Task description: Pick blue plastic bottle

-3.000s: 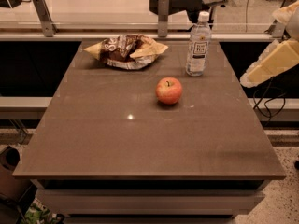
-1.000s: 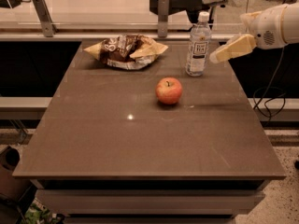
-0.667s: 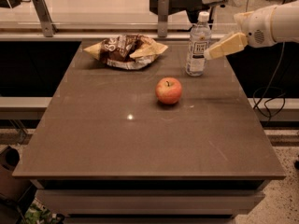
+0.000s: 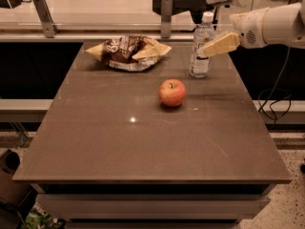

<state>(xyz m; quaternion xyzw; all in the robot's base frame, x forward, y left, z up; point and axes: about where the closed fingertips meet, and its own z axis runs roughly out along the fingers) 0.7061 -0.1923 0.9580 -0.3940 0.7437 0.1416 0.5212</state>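
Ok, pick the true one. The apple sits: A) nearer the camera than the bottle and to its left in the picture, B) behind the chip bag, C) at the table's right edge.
A: the apple lies in front and picture-left of the blue plastic bottle, while the gripper is at the bottle's right side, at label height.

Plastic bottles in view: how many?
1. The clear plastic bottle with white cap stands far right on the brown table, behind the red apple; the gripper is at its right side.
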